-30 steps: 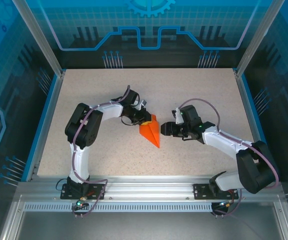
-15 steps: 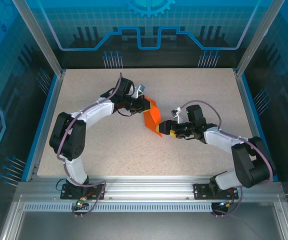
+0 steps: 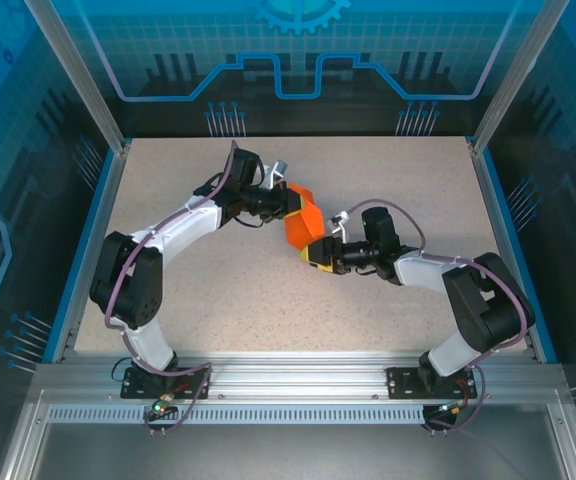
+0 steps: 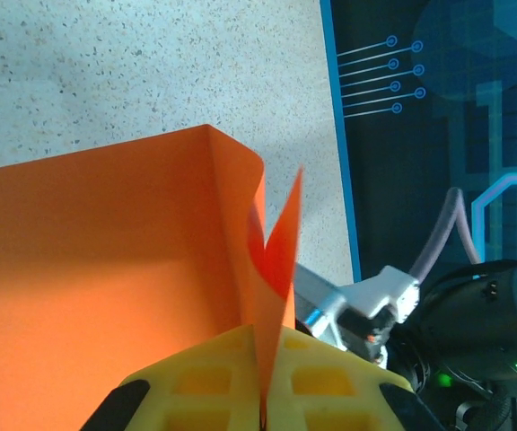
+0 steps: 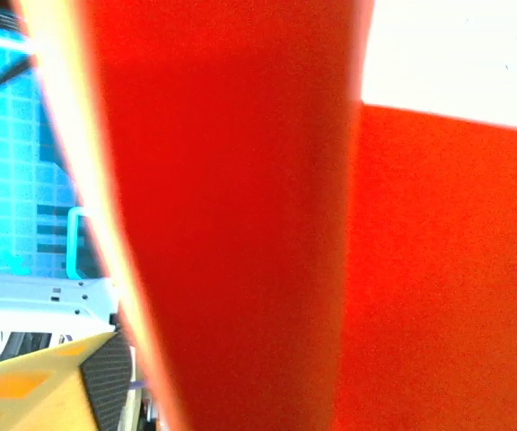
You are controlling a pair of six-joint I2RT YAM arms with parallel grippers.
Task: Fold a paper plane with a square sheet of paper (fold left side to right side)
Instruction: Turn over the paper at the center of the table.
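The orange sheet of paper (image 3: 303,222) is folded into a pointed, creased shape and held off the table near the middle. My left gripper (image 3: 286,203) is shut on its upper left edge. In the left wrist view the yellow fingers (image 4: 214,377) pinch a thin flap of the paper (image 4: 106,269). My right gripper (image 3: 318,254) is at the paper's lower tip. In the right wrist view the paper (image 5: 240,224) is very close and hides most of the jaws. One yellow finger (image 5: 25,395) stands far off to the left, so the jaws are apart.
The speckled table (image 3: 218,290) is bounded by blue rails, with metal posts at the far corners (image 3: 118,150). The aluminium base rail (image 3: 298,375) with both arm mounts runs along the near edge. The two arms reach toward each other at the centre.
My left gripper has carried the paper up. My right gripper has moved left to the paper's lower tip and its jaws have spread.
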